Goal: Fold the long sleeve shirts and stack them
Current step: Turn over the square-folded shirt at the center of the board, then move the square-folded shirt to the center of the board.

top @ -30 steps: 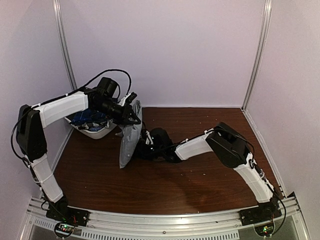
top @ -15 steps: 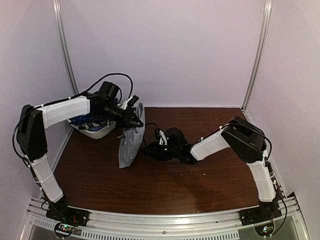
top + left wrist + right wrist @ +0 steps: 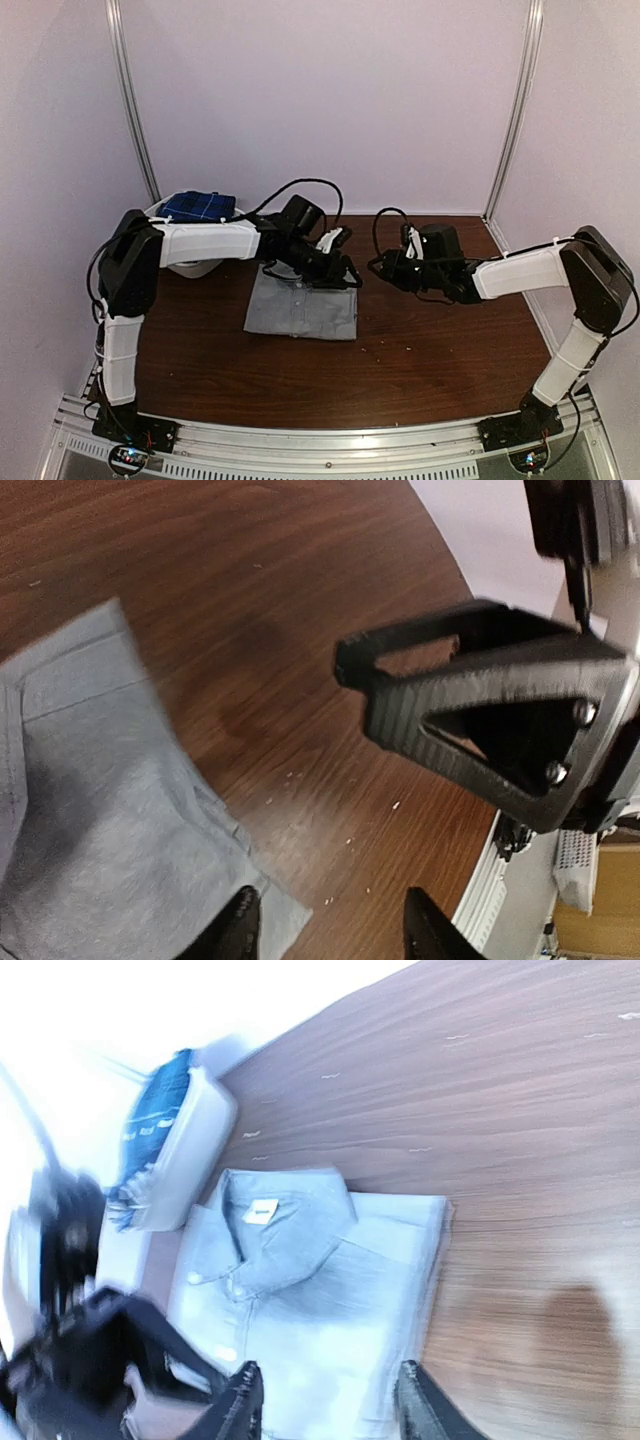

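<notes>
From above, you see the grey shirt (image 3: 300,312) lying folded flat on the table (image 3: 420,370). The left gripper (image 3: 347,277) is over the shirt's 1 o'clock corner, the right gripper (image 3: 378,264) is just beyond toward 2 o'clock, and a plaid shirt (image 3: 197,206) sits in the white basket (image 3: 157,210) at 10 o'clock. Your left wrist camera shows its fingers (image 3: 240,935) spread with nothing between them, the grey shirt's corner reaching in from their 9 o'clock. Your right wrist camera shows its own fingers (image 3: 415,1400) parted and empty, with the grey shirt, collar showing, at 12 o'clock and the basket at 11.
</notes>
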